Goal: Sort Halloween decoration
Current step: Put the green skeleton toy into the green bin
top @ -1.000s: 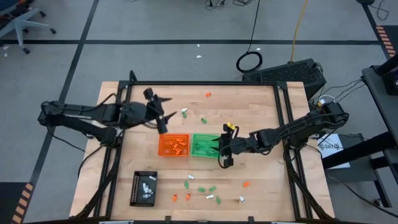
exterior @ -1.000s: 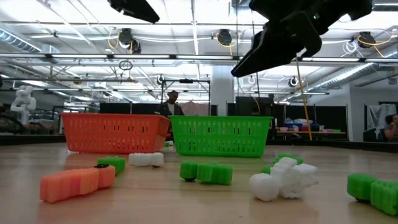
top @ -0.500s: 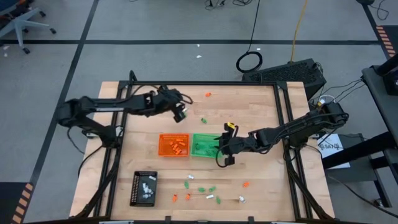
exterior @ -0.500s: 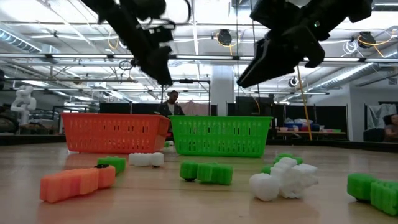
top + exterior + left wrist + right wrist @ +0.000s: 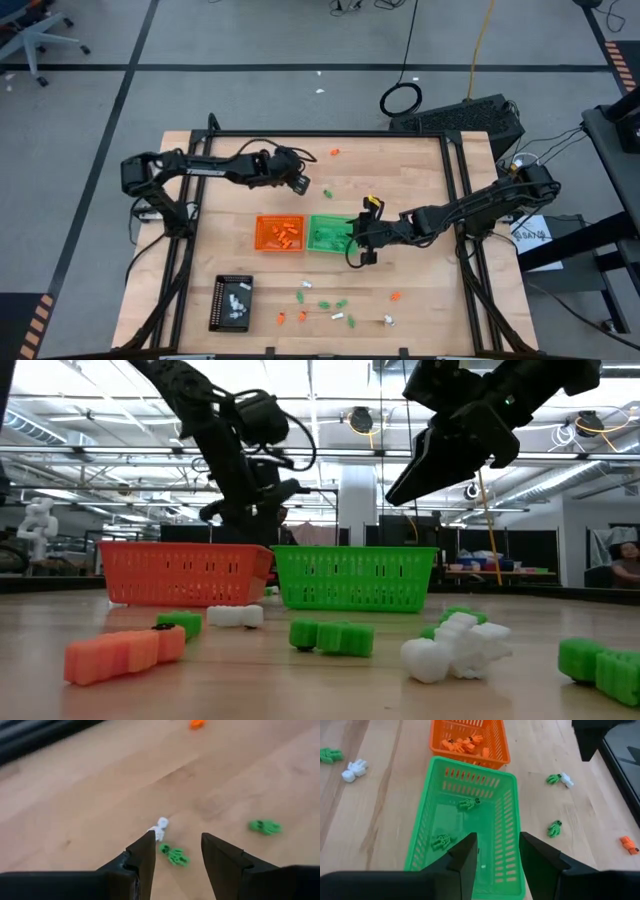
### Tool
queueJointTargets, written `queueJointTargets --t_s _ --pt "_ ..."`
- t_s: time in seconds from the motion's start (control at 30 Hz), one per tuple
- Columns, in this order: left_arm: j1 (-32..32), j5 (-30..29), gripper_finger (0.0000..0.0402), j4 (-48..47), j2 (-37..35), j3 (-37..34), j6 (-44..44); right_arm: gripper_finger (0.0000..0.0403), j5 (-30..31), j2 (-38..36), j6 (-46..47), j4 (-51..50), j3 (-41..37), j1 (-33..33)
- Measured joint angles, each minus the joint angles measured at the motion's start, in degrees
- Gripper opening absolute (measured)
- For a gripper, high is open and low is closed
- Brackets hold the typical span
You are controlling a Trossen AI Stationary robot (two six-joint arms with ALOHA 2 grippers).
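Front trinkets: scattered green, white and orange Halloween decoration (image 5: 340, 305) lies on the table (image 5: 420, 190) at its near edge, beside the black tray (image 5: 231, 302) holding white pieces.
Middle trays: orange tray (image 5: 279, 233) and green tray (image 5: 329, 234) sit side by side, each with matching trinkets inside.
Right gripper (image 5: 495, 851): hovers over the green tray's right rim, fingers apart, nothing visible between them.
Left gripper (image 5: 177, 851): reaches to the far part of the table, fingers apart above a white trinket (image 5: 159, 827) and a green trinket (image 5: 173, 855), touching neither.
Far edge: an orange trinket (image 5: 334, 152) lies alone.
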Motion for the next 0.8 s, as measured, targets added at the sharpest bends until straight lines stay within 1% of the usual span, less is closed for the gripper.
queueJointTargets --t_s 0.13,0.23,0.37,0.5,0.57,0.8 --pt "-0.3 -2.4 0.0155 -0.3 1.8 0.0 -5.2 0.013 0.0 0.0 1.1 0.5 0.0 0.0" --pt "-1.0 -3.0 0.0155 -0.5 2.5 0.0 -8.0 0.013 0.0 0.0 1.9 0.7 0.0 0.0" --pt "-2.9 -3.5 0.0155 -0.2 3.5 0.0 -8.9 0.013 0.0 0.0 2.8 0.8 0.0 0.0" --pt "-4.6 -6.0 0.0155 -0.4 4.5 0.0 -12.0 0.013 0.0 0.0 2.7 1.2 0.0 0.0" --pt "-5.0 -7.5 0.0155 -0.3 5.1 0.0 -13.2 0.013 0.0 0.0 2.7 1.7 0.0 0.0" --pt "-5.1 -8.5 0.0155 -0.4 7.0 -0.1 -13.2 0.013 -0.1 0.0 1.6 6.1 0.0 0.0"
